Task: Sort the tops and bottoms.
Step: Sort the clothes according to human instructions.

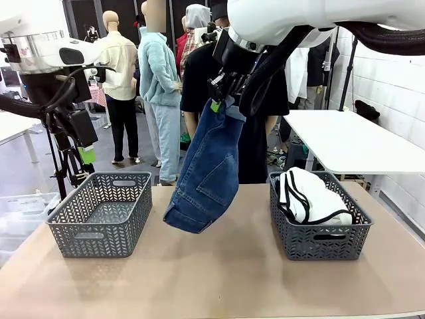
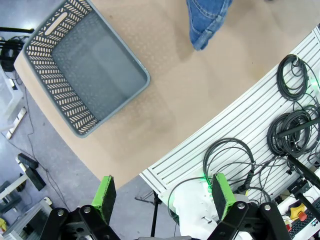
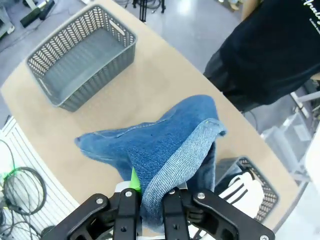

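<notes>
I have the right gripper (image 1: 218,101) pinched on a pair of blue jeans (image 1: 206,169), jaws narrow with the denim bunched between the green pads. In the right wrist view the cloth (image 3: 165,150) drapes away from the fingers (image 3: 134,179) and hangs over the table. From the front the jeans dangle high above the tabletop (image 1: 219,279), lower edge just clear of it, roughly between the two baskets and a little nearer the left one.

The left gripper (image 2: 165,195) is parked up and to the side, jaws wide, nothing between them. Its wrist view looks down on the left grey basket (image 2: 85,70), with a denim hem (image 2: 205,22) showing at the top edge.

Right grey basket (image 1: 319,229) already holds a white garment with thin black edging (image 1: 309,196), so I read that as the tops bin. The left basket (image 1: 99,212) looks bare inside, so it should take the bottoms.

Step in hand, as I judge it: carrying a bottom across to the left basket.

Next move calls for swinging the right arm further left until the hanging bulk is over the basket mouth, lowering so the cloth pools inside, and only then parting the jaws. Watch the trailing leg: it may catch the near rim or drape over it.

A person in a black T-shirt (image 3: 270,50) stands at the far side, close behind the load.
</notes>
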Tool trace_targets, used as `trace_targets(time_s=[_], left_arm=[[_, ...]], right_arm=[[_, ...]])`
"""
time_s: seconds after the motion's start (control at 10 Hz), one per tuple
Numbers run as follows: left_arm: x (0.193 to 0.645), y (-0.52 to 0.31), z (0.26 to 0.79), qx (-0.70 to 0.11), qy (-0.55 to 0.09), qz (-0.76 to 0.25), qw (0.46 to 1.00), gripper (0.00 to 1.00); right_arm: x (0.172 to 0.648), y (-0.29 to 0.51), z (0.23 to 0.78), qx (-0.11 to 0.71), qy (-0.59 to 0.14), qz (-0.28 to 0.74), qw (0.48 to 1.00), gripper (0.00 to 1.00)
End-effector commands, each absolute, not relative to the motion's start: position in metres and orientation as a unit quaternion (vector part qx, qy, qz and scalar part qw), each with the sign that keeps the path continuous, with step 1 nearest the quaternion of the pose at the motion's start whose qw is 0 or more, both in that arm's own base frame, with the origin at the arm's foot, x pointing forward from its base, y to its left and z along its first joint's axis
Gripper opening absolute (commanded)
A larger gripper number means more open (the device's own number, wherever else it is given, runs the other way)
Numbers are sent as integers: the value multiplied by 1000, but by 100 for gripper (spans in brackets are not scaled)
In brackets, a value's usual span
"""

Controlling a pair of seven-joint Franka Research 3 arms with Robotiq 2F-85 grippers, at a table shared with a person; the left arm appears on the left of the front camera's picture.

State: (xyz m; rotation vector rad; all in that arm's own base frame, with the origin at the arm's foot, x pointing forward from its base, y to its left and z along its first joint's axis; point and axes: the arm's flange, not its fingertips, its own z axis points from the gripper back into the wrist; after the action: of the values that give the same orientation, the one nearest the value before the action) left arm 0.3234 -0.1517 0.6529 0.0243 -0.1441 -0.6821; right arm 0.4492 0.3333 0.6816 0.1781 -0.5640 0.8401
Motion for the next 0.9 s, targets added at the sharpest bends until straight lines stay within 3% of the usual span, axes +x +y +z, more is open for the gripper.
trace_targets(time_s=[0.0, 0.8], left_arm=[[324, -150, 655, 7, -72, -343, 936, 100], [324, -150, 655, 7, -72, -343, 936, 100]], right_arm=[[449, 333, 686, 85, -274, 401, 870, 0], [449, 333, 686, 85, -274, 401, 870, 0]])
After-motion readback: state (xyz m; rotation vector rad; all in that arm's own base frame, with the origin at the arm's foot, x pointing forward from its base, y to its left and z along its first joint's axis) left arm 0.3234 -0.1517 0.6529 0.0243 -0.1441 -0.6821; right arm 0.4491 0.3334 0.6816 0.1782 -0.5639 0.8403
